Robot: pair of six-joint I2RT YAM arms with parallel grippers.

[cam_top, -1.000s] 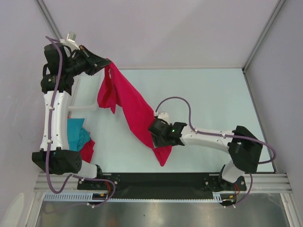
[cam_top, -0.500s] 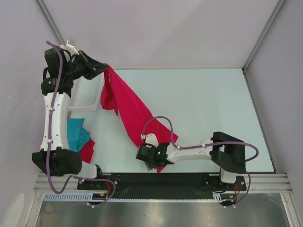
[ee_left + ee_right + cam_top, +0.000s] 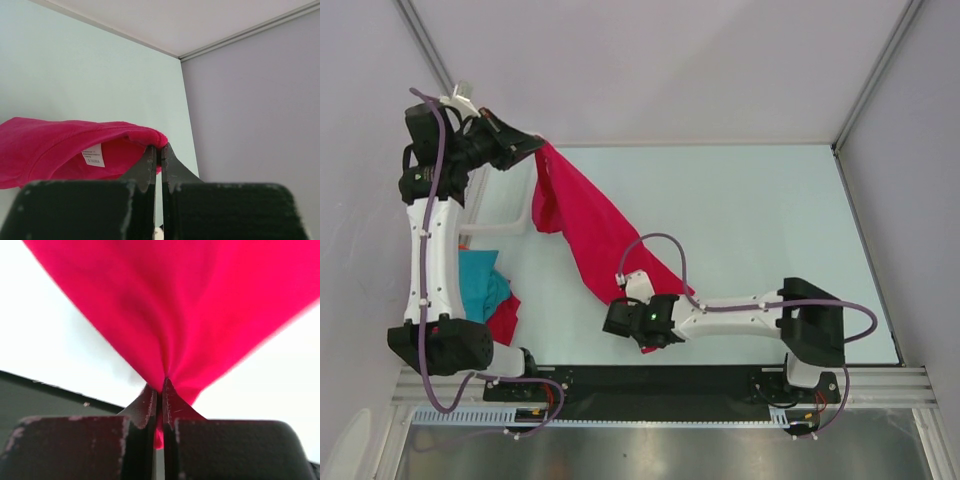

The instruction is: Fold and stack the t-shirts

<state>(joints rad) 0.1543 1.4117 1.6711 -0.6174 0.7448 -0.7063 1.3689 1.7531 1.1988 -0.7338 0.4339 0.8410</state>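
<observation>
A large crimson-red t-shirt [image 3: 588, 225] hangs stretched slantwise between both arms, from far left down to the near middle. My left gripper [image 3: 538, 146] is shut on its upper edge; in the left wrist view the fingers [image 3: 159, 150] pinch the hem beside a white label [image 3: 93, 155]. My right gripper [image 3: 620, 318] is shut on the shirt's lower end; its fingers [image 3: 163, 387] bunch the red cloth [image 3: 190, 305]. A teal t-shirt [image 3: 480, 282] and a red t-shirt [image 3: 506, 318] lie at the near left, partly behind the left arm.
A white mesh basket [image 3: 505, 205] stands at the left, under the left arm. The pale table [image 3: 770, 220] stretches to the right. A black strip [image 3: 650, 378] with the arm bases runs along the near edge. Grey walls enclose the far side and the right side.
My right gripper moved from the shirt's middle down and left to its lower end and closed on the cloth. The left gripper stayed shut on the upper edge, shifting slightly left.
</observation>
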